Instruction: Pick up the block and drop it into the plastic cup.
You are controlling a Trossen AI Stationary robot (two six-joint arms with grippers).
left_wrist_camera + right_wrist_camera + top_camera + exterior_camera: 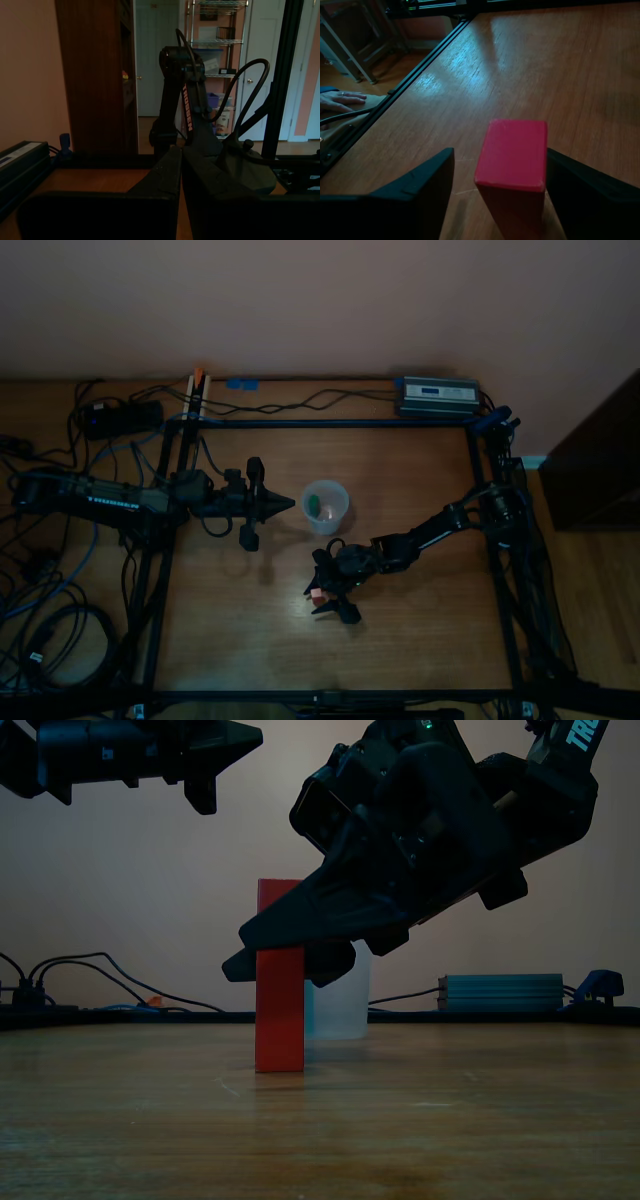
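One red block (279, 975) stands upright on the wooden bench (420, 620), and I have my right claw (495, 195) lowered around it. Its fingers are spread, one on each side of the block: the far one looks to touch it, and a gap shows on the near side. I judge they are placed this way to close on the block's two flat faces, so the grip is not yet made.

One translucent plastic cup (326, 507) sits near the block, further up the bench in the top view, close enough for a short carry. Something small and green (313, 505) lies inside it.

My left claw (283, 504) hovers above the bench just beside the cup, fingers pressed together, out of the way.

I count two arms. A person's hand (342, 101) rests beyond the frame.
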